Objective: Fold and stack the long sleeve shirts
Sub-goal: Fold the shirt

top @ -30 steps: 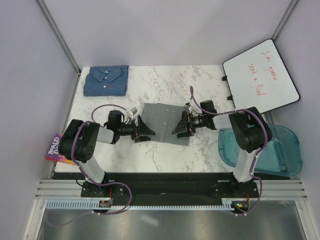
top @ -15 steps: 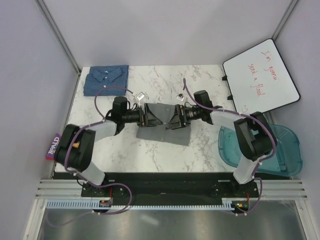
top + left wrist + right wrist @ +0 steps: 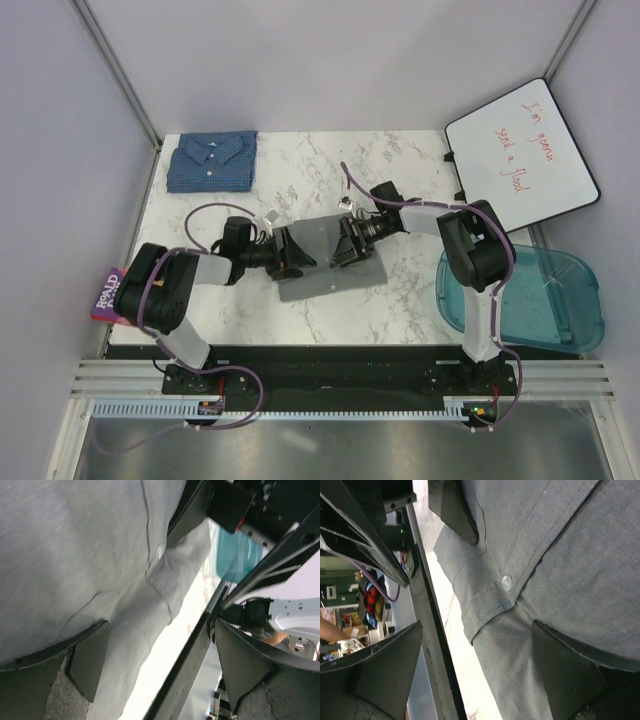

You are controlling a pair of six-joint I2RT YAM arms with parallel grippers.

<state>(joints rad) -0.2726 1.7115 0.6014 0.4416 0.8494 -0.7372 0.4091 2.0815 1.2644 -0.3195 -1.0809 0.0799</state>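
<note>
The grey long sleeve shirt lies partly folded and slightly askew at the table's middle. My left gripper is at its left edge and my right gripper at its right part, facing each other. In the left wrist view the grey cloth fills the left side, and my left gripper is open with the shirt's edge between its fingers. In the right wrist view my right gripper is open over the shirt's buttoned front and hem. The blue checked shirt lies folded at the far left corner.
A whiteboard with red writing leans at the far right. A teal plastic tray sits on the table's right side. A colourful book overhangs the left edge. The marble table ends close behind my arms.
Both grippers closed in on the grey shirt from its sides. The shirt now lies about as large and as tilted as before.
</note>
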